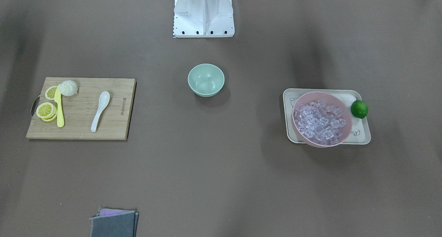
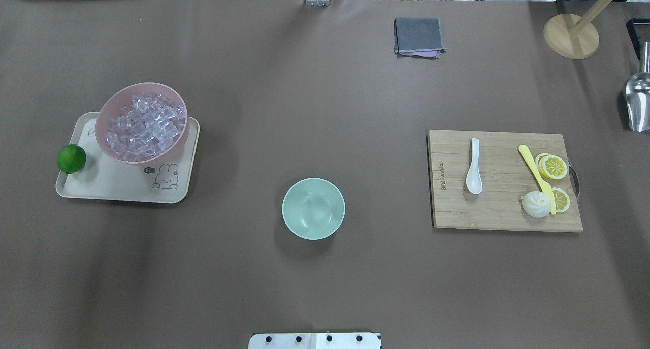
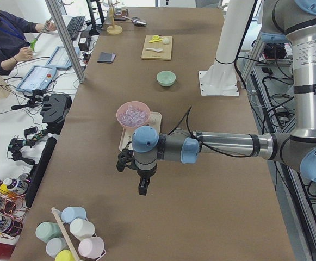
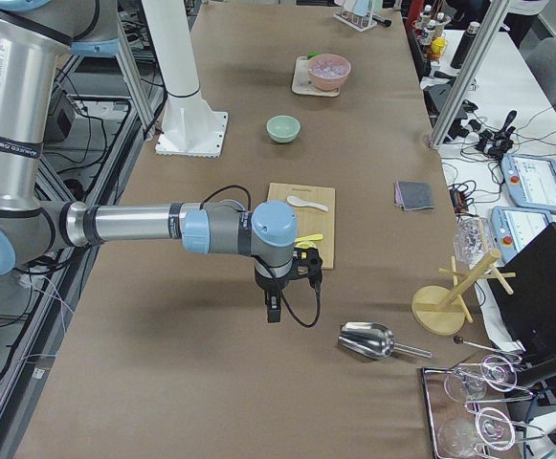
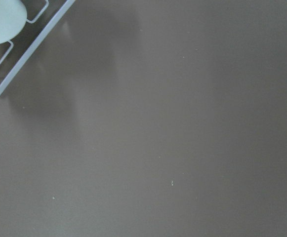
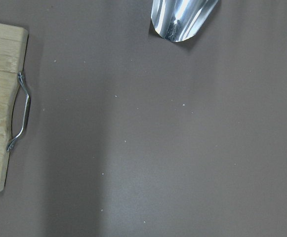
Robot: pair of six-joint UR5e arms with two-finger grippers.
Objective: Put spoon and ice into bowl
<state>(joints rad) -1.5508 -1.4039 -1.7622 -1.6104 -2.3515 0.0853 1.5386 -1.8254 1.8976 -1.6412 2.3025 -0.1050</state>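
Note:
The white spoon (image 2: pixel 474 166) lies on a wooden cutting board (image 2: pixel 502 214) on the table's right side; it also shows in the front view (image 1: pixel 100 111). The ice (image 2: pixel 143 126) fills a pink bowl (image 2: pixel 142 85) on a beige tray at the left. The mint-green bowl (image 2: pixel 313 208) stands empty in the middle. My left gripper (image 3: pixel 142 188) hangs over bare table beyond the tray, seen only in the left side view. My right gripper (image 4: pixel 273 312) hangs just past the board's end, seen only in the right side view. I cannot tell whether either is open or shut.
A yellow knife (image 2: pixel 535 173), lemon slices (image 2: pixel 552 166) and a white bun (image 2: pixel 536 204) share the board. A lime (image 2: pixel 71 158) sits on the tray (image 2: pixel 111 186). A folded grey cloth (image 2: pixel 418 36), a metal scoop (image 2: pixel 637 102) and a wooden stand (image 2: pixel 571 36) lie at the far side.

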